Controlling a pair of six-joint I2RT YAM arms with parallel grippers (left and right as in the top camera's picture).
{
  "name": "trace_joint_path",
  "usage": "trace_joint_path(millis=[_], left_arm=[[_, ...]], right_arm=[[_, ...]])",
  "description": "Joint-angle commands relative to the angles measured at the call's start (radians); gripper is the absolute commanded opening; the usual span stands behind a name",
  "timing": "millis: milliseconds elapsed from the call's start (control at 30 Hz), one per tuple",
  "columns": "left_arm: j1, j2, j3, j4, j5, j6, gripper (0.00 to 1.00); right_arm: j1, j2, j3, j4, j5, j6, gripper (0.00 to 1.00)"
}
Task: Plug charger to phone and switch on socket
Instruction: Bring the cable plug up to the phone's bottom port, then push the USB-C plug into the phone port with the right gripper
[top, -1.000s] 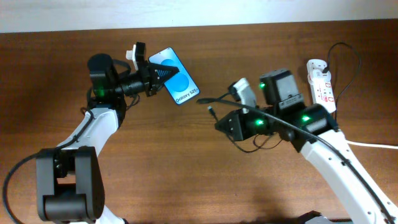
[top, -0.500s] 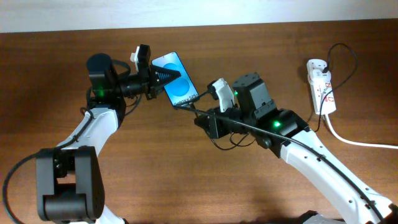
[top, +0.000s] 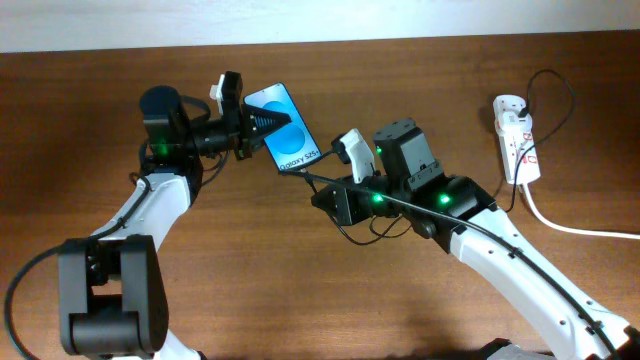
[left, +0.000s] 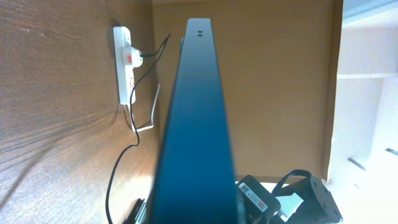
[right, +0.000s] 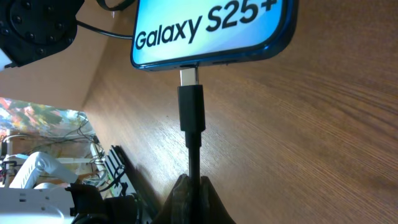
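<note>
Showing "Galaxy S25+" on its white band, the phone (right: 211, 28) is held tilted off the table (top: 250, 290) by the left gripper (top: 262, 122), clamped on its upper end. The right arm is stretched toward it. The right gripper (right: 193, 190) is pinched on the charger (right: 191, 115), whose metal tip meets the phone's bottom port. The socket (top: 518, 140) lies well apart, far right.

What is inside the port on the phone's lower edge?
The metal tip of the charger meets the port of the phone; part of the tip shows outside. How deep it sits is hidden by the phone's edge.
</note>
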Motion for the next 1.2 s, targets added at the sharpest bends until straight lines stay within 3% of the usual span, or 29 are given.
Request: trace_joint_path(millis=[0, 133, 267, 433, 667, 833, 1167], left_arm=[[0.001, -0.006, 0.014, 0.008, 0.022, -0.012, 0.0], [0.001, -0.006, 0.014, 0.008, 0.022, -0.013, 0.0], [0.001, -0.006, 0.014, 0.008, 0.026, -0.012, 0.0], [0.001, -0.006, 0.014, 0.008, 0.045, -0.012, 0.0], [0.001, -0.006, 0.014, 0.008, 0.048, -0.013, 0.0], [0.001, -0.006, 0.014, 0.008, 0.064, 0.003, 0.0], [0.001, -0.006, 0.014, 0.009, 0.059, 0.033, 0.0]], right_arm=[[0.004, 0.006, -0.005, 0.038, 0.005, 0.005, 0.04], [0.005, 0.006, -0.005, 0.061, 0.035, 0.0, 0.04], [0.005, 0.006, -0.005, 0.097, 0.058, -0.126, 0.04], [0.005, 0.006, -0.003, 0.13, 0.063, -0.184, 0.04], [0.06, 0.006, -0.003, 0.094, 0.245, -0.229, 0.04], [0.062, 0.006, -0.003, 0.093, 0.249, -0.229, 0.04], [0.061, 0.006, -0.003, 0.107, 0.113, -0.066, 0.04]])
